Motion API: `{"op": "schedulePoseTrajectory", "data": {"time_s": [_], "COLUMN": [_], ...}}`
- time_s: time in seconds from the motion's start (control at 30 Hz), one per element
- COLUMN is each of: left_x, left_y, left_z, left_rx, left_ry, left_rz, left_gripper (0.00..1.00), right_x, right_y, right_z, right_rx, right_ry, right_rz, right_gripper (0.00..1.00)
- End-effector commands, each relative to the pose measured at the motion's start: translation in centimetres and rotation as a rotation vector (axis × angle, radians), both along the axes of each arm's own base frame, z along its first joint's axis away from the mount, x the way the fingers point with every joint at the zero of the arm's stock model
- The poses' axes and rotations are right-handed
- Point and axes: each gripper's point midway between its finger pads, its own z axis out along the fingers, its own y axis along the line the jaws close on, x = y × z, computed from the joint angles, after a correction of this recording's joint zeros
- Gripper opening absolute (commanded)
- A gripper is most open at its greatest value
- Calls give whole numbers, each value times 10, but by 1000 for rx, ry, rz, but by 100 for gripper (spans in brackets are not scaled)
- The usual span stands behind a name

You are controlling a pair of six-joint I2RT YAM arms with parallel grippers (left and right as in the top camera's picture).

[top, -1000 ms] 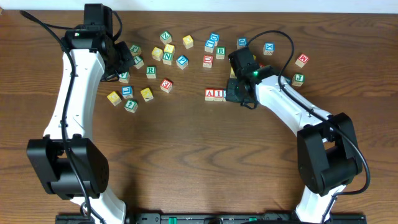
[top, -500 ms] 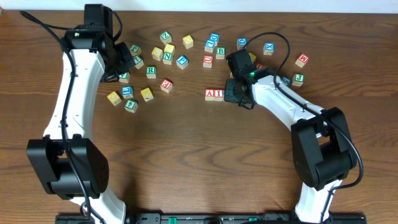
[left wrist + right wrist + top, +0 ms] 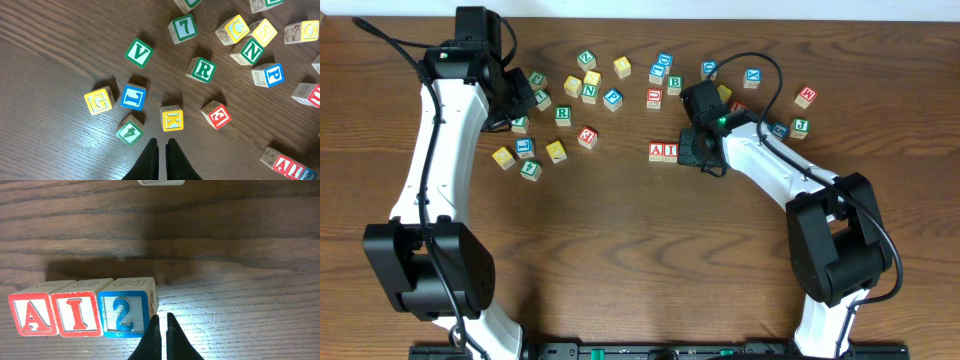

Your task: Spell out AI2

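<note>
In the right wrist view the A cube (image 3: 31, 314), the I cube (image 3: 78, 313) and the blue 2 cube (image 3: 125, 311) stand side by side in a row reading AI2. My right gripper (image 3: 162, 317) is shut and empty, its tips against the right edge of the 2 cube. In the overhead view the A cube (image 3: 656, 152) and I cube (image 3: 669, 152) show, and the right gripper (image 3: 698, 152) hides the 2 cube. My left gripper (image 3: 162, 143) is shut and empty above the table, near a yellow K cube (image 3: 172, 118). The row's end also shows in the left wrist view (image 3: 285, 163).
Several other lettered cubes lie scattered across the back of the table: V (image 3: 138, 52), R (image 3: 202, 69), G (image 3: 99, 100), L (image 3: 133, 96), a green 4 (image 3: 130, 131), P (image 3: 273, 74), and B (image 3: 674, 83), J (image 3: 801, 127) near the right arm.
My right gripper has crept a little to the left, pushing up against the cube row. The left arm has not moved.
</note>
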Motion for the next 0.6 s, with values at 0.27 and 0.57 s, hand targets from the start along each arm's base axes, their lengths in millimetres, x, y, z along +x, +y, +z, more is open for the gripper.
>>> {"op": "schedulePoseTrajectory", "data": {"time_s": [0.27, 0.57], "left_x": [2, -21], "left_y": [3, 29], "left_z": [37, 123], "left_rx": [55, 90], "left_ry": [-103, -321], "left_rz": [-97, -45], "left_gripper": [8, 17], "right_x": [11, 9], "right_y": [-12, -48], "right_z": [38, 152], "right_rx": [8, 34], "right_ry": [-80, -313], "right_rz": [12, 37], "right_gripper": [1, 18]}}
